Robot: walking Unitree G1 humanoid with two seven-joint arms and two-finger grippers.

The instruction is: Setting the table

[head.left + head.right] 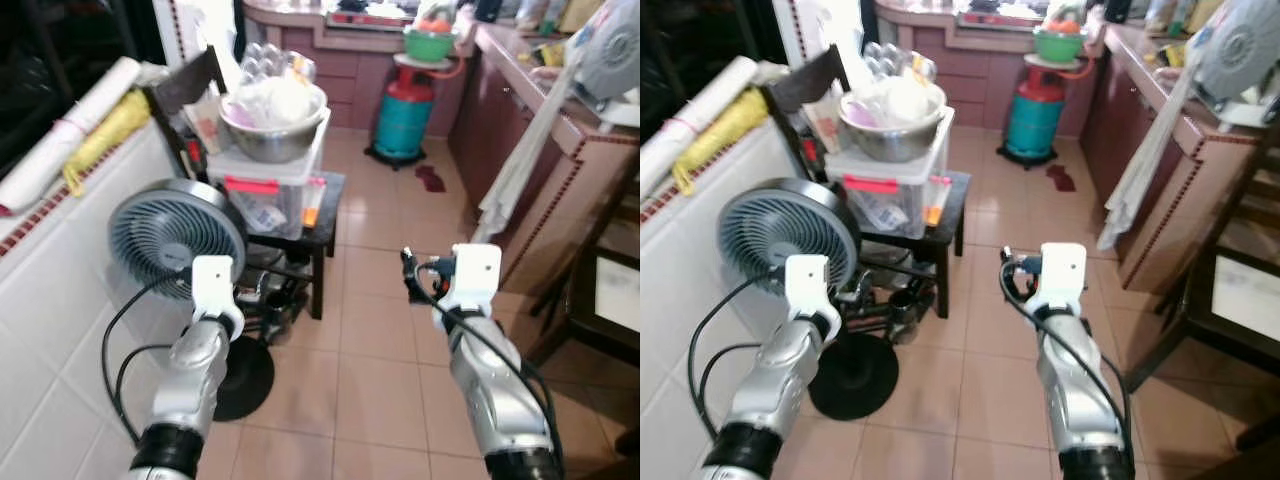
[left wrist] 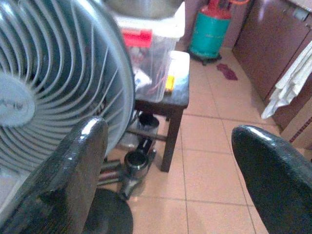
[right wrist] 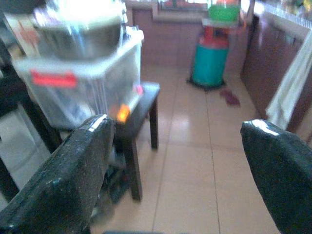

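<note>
A steel bowl heaped with white things sits on a clear plastic box with a red label, on a small dark table ahead to the left. My left arm is raised in front of the fan. In its wrist view the left gripper is open, its black fingers wide apart with nothing between them. My right arm reaches over the tiled floor. The right gripper is also open and holds nothing, facing the box and small table.
A grey standing fan with a round black base is close to my left arm, by the white tiled wall. A green gas cylinder stands at the back. A counter with a hanging white cloth runs along the right.
</note>
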